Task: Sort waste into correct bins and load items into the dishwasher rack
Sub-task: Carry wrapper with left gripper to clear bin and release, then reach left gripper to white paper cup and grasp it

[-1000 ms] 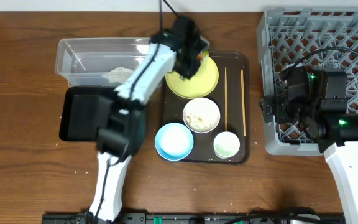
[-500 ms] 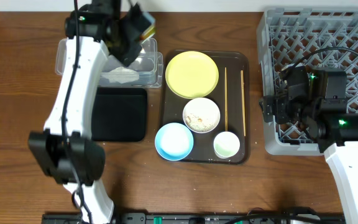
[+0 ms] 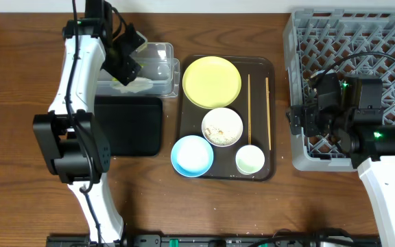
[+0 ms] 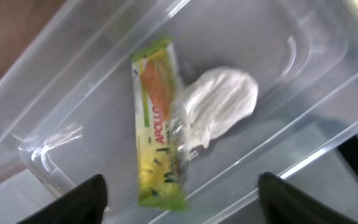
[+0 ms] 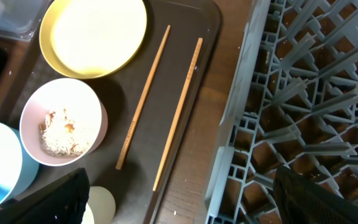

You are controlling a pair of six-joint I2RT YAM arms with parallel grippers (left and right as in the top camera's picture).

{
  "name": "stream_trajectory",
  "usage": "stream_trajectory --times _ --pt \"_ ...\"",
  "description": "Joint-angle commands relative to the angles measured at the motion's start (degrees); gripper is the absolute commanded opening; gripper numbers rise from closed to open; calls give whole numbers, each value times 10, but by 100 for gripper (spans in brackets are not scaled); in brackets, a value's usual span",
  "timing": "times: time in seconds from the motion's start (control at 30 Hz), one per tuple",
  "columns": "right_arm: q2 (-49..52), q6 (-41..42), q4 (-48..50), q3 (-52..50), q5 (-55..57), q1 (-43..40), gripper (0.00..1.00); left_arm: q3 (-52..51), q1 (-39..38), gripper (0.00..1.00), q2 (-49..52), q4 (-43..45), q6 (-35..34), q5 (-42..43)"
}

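Two bowls and a cup take the near half of the dark brown serving tray: the light blue bowl at the near left, the small white cup at the near right, and the beige bowl just behind them, holding rice-like scraps. Two wooden chopsticks lie side by side along the tray's right side. To their right, the right gripper hangs at the left edge of the grey dishwasher rack, its fingers spread wide and empty. Farther back on the tray sits the yellow plate. Left of the tray lies the black tray, with the clear tub behind it. The left gripper hovers over the tub with its fingers parted, grasping nothing. Inside the tub, the green-and-orange snack wrapper lies against a crumpled white wad.
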Motion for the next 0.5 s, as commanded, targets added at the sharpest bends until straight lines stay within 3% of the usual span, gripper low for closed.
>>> stream_trajectory --times 0.0,0.17,0.33,0.47 --pt "3 -3 0 7 -1 4 92 39 -12 84 -55 -1 -93 8" --pt "3 -4 0 7 -1 4 93 41 -29 90 -136 -38 -269 36" --pt "3 -3 3 7 -1 4 95 41 -57 88 -178 -146 -297 184" --pt "3 -3 2 7 -1 4 94 14 -107 81 -178 -178 -360 188"
